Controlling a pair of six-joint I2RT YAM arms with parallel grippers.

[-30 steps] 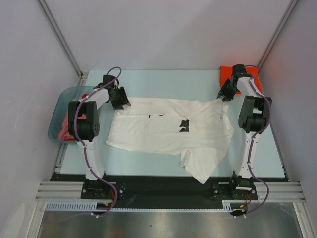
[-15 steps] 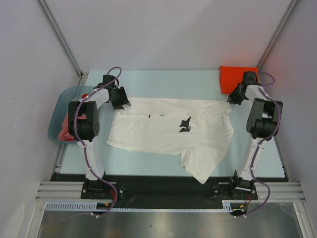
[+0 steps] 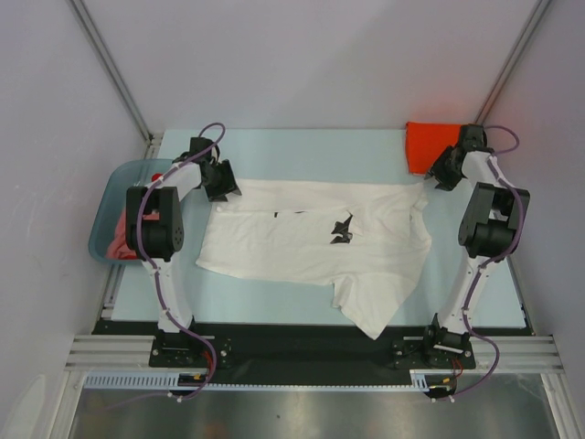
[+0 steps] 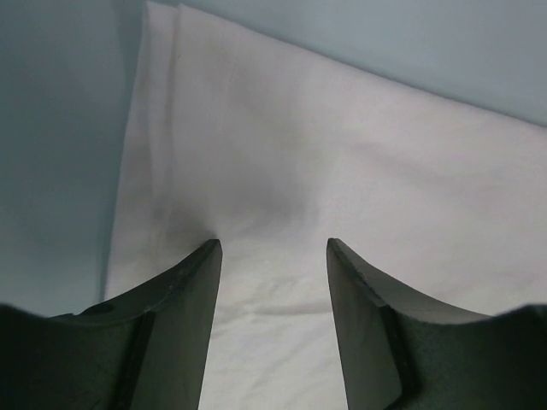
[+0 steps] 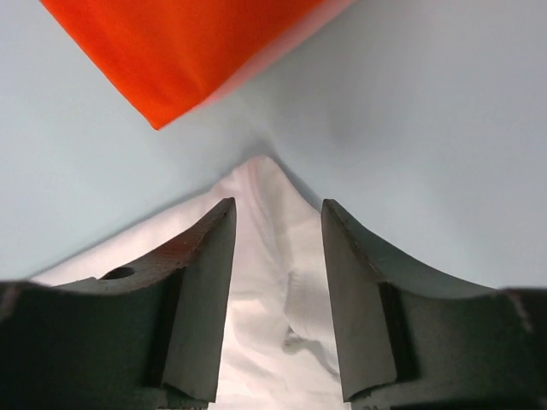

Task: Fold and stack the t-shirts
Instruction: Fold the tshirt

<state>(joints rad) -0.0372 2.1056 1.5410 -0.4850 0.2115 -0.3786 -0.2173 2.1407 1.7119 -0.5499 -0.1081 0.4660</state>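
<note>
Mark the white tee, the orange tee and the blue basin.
white tee (image 3: 292, 247), top view, middle of its body.
orange tee (image 3: 422, 144), top view, its uncovered left part.
blue basin (image 3: 108, 208), top view, its left wall.

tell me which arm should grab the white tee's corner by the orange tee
Right. The right gripper is open over that corner of the white tee, beside the orange tee; the left gripper is at the opposite corner.

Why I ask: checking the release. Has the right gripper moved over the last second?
Yes. The right gripper moved rightward, from the left edge of the folded orange-red cloth t-shirt toward its right side.
</note>
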